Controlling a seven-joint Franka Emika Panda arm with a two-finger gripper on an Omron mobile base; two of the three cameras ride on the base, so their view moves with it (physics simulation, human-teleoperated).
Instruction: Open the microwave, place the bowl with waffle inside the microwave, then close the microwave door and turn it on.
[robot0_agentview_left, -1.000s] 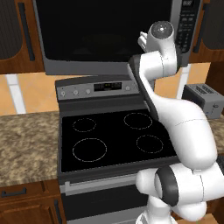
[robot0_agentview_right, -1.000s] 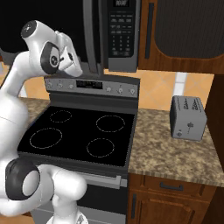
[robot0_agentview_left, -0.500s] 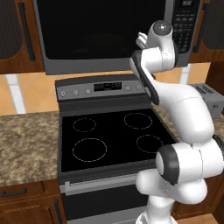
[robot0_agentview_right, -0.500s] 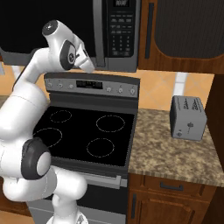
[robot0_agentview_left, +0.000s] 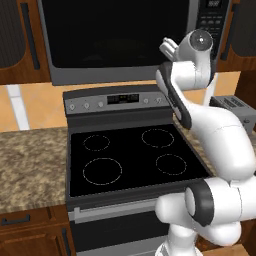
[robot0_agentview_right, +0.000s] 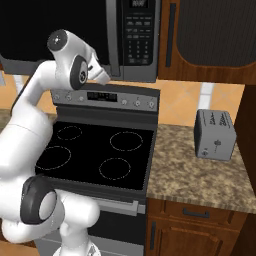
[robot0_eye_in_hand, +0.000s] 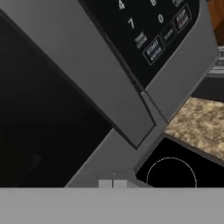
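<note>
Closer now, keypad panel (robot0_eye_in_hand: 148, 30) reads "START".

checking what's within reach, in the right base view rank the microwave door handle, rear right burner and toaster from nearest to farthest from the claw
Measured from the claw:
1. microwave door handle: just above and slightly right of it, nearest.
2. rear right burner: below it on the stove top.
3. toaster: far off to the right on the counter, farthest.

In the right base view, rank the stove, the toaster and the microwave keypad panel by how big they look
1. Stove, clearly largest.
2. Keypad panel.
3. Toaster.
The last two look close in size, and the panel is cut off at the top, so that order is unsure.
</note>
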